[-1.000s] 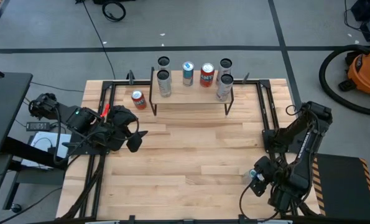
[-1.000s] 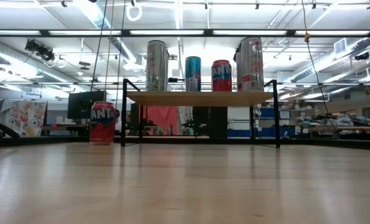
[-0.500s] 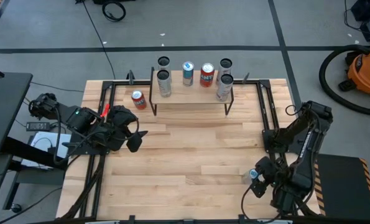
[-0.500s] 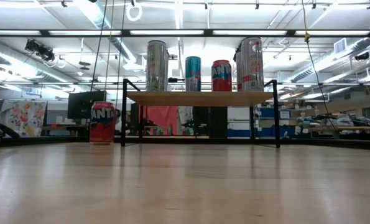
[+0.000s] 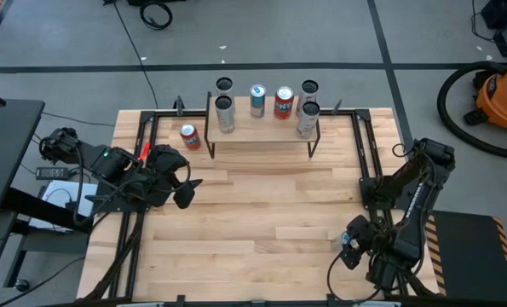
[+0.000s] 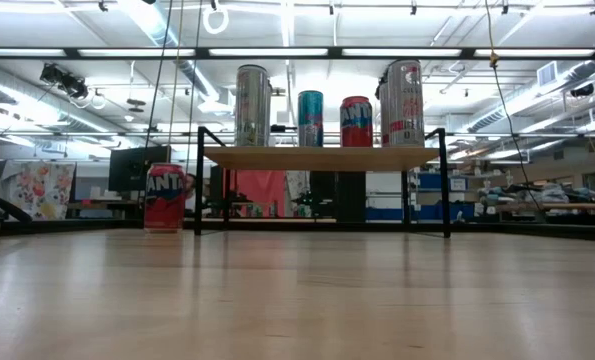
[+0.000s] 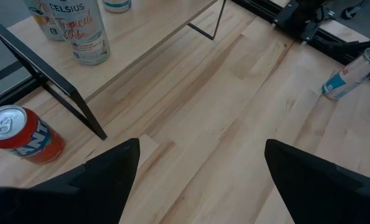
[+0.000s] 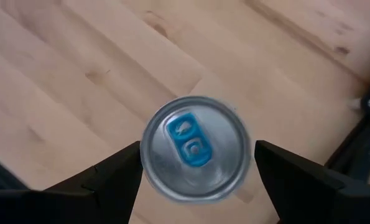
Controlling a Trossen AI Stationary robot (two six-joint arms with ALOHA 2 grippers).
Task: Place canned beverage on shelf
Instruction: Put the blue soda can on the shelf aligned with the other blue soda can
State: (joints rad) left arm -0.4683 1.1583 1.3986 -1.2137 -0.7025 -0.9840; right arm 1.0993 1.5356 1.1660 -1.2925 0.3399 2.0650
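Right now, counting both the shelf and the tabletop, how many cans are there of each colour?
Tall silver cans: 4
Red cans: 2
Teal can: 1
Silver can with blue tab: 1
Total: 8

Overhead camera stares down at a slant on the whole desk. Low camera sits at desk height, looking level across at the shelf, shared with the overhead. Left wrist looks out over it, right wrist close, straight down.
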